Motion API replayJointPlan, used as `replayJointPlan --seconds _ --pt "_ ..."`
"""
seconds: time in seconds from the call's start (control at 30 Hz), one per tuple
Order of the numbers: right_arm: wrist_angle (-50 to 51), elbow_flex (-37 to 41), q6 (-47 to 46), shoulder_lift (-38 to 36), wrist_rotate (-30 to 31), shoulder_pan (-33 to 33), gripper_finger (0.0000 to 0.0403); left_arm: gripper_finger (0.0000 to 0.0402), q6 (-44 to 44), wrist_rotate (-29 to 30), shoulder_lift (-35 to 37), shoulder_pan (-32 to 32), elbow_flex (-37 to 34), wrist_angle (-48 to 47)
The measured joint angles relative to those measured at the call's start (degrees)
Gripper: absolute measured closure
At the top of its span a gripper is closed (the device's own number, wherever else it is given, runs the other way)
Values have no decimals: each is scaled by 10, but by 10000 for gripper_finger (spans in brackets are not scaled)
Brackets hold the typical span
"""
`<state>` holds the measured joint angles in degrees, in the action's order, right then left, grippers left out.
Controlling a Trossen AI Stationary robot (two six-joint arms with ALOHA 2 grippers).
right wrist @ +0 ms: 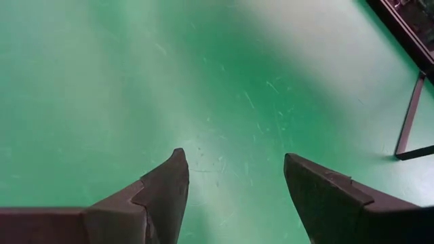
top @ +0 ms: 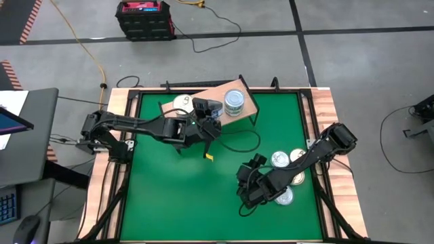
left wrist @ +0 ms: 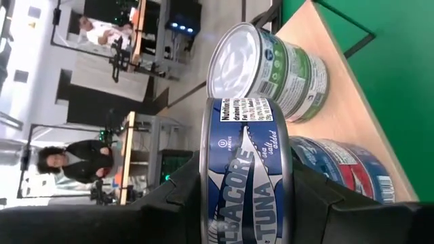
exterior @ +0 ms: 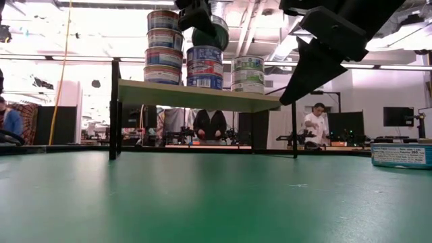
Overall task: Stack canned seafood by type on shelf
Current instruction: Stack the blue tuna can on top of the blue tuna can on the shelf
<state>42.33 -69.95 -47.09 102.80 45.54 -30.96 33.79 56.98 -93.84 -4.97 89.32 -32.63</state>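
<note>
Left gripper (left wrist: 247, 203) clamped on a blue tuna tin (left wrist: 247, 169) above the shelf (top: 230, 102), over the middle stack (exterior: 204, 67), lid tilted. Right gripper (right wrist: 234, 183) fingers apart, empty, over green table (top: 176, 196) near loose tins (top: 288, 159)

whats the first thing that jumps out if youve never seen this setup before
The towers of tins on the small wooden shelf at the table's far edge: three stacks side by side, the tallest at one end. Above the middle stack the left gripper holds a blue albacore tuna can clamped by its sides. Nearer the front, the right gripper hangs open over bare green table, with loose tins by the right edge.
</note>
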Motion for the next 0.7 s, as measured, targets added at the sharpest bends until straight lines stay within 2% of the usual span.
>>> replayJointPlan --seconds 0.7 --pt "-14 0 11 0 0 0 127 259 99 -23 0 32 0 0"
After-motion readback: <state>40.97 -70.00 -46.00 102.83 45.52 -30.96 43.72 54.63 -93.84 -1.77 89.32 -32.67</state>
